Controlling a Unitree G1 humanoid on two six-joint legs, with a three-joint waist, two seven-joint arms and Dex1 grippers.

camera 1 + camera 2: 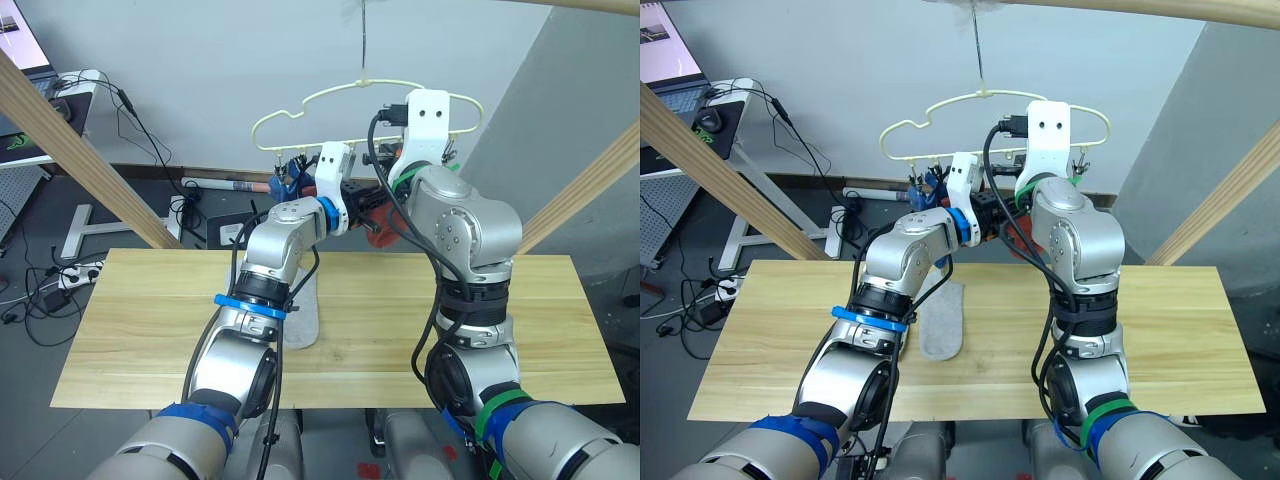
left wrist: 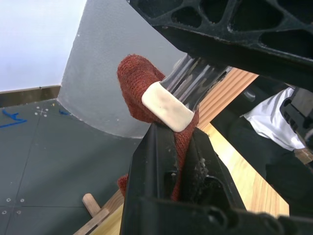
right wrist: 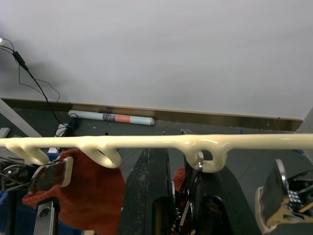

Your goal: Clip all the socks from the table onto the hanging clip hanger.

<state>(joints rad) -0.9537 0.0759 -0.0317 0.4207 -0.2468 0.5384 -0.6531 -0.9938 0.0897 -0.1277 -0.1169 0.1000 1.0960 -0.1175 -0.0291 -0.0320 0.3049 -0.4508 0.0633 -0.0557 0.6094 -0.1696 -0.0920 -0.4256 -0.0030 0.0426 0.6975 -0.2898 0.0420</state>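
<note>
The cream clip hanger [image 1: 300, 110] hangs on a hook above the far edge of the table [image 1: 500, 320]. Both arms reach up to its row of clips. My left gripper [image 2: 178, 132] is shut on a rust red sock [image 2: 139, 78], held up under the frame; a cream-padded clip [image 2: 166, 105] pinches that sock's upper part. My right gripper [image 3: 183, 166] sits just under the frame [image 3: 146, 142] with its fingers closed on a metal clip [image 3: 195, 183]. A blue sock [image 1: 290, 185] hangs from a clip at the left. One light grey sock [image 1: 943, 320] lies on the table.
Slanted wooden beams stand at the left [image 1: 80, 150] and right [image 1: 590, 190] of the table. A desk with cables [image 1: 60, 270] stands at the back left. A rolled item [image 3: 112, 117] lies on the floor by the wall.
</note>
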